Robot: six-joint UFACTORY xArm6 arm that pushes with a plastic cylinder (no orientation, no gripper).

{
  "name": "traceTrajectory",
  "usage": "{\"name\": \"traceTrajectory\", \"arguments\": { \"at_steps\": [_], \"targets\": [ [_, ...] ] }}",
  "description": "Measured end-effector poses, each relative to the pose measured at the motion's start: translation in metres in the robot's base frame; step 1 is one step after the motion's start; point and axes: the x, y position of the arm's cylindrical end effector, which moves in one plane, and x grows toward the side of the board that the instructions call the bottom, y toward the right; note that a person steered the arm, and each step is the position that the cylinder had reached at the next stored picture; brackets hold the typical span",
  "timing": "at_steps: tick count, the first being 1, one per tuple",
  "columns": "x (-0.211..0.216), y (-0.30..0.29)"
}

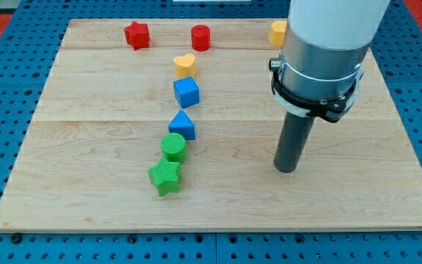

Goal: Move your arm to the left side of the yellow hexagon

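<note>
The yellow hexagon sits near the board's top edge, right of centre, partly hidden behind my arm's white and grey body. My tip rests on the wooden board at the lower right, well below the hexagon and slightly to its right. A yellow heart lies left of the hexagon, further down.
A red star and a red cylinder sit along the top. A blue cube, a blue triangle, a green cylinder and a green star form a column left of my tip.
</note>
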Motion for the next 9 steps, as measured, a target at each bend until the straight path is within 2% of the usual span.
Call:
{"name": "traceTrajectory", "arguments": {
  "at_steps": [4, 5, 6, 8, 9],
  "targets": [
    [-0.002, 0.0],
    [-0.033, -0.02],
    [-0.085, -0.042],
    [-0.203, -0.042],
    [-0.223, -0.041]
  ]
}}
